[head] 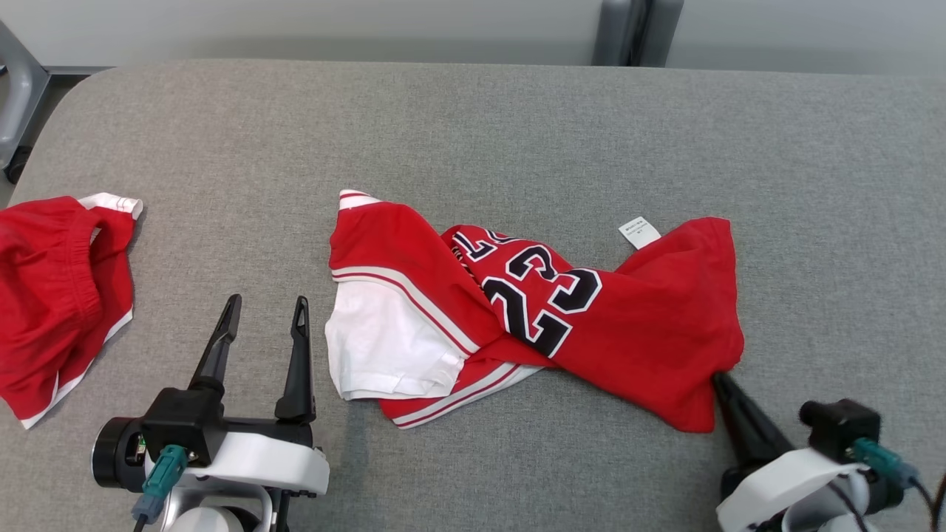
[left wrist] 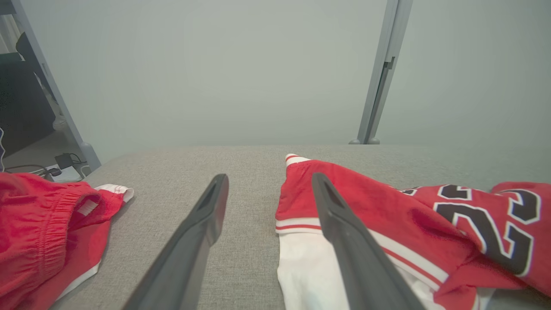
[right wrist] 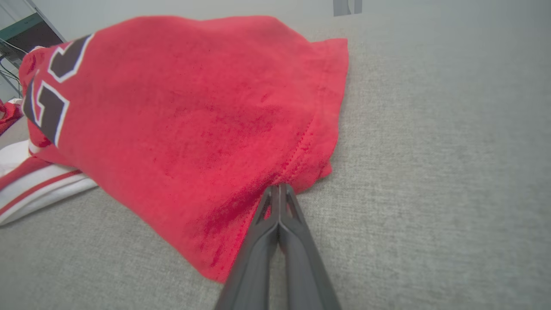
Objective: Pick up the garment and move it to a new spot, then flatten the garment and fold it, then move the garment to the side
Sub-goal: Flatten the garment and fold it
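Observation:
A red garment (head: pixel 650 325) with a black "23" and a white sleeve lies crumpled and twisted across the middle of the grey padded table (head: pixel 517 125). My right gripper (head: pixel 717 378) is at its near right corner, jaws pressed together on the stitched hem. The right wrist view shows the garment (right wrist: pixel 193 107) bunching at the right gripper (right wrist: pixel 279 186). My left gripper (head: pixel 267 300) is open above the table just left of the white sleeve, holding nothing. In the left wrist view the left gripper (left wrist: pixel 269 176) has its right finger over the garment (left wrist: pixel 387 202).
A second red piece with white trim (head: pixel 52 295) lies at the table's left edge and appears as red fabric (left wrist: pixel 38 224) in the left wrist view. A white label (head: pixel 639 231) sticks out at the garment's far side. A grey post (head: pixel 628 29) stands behind the table.

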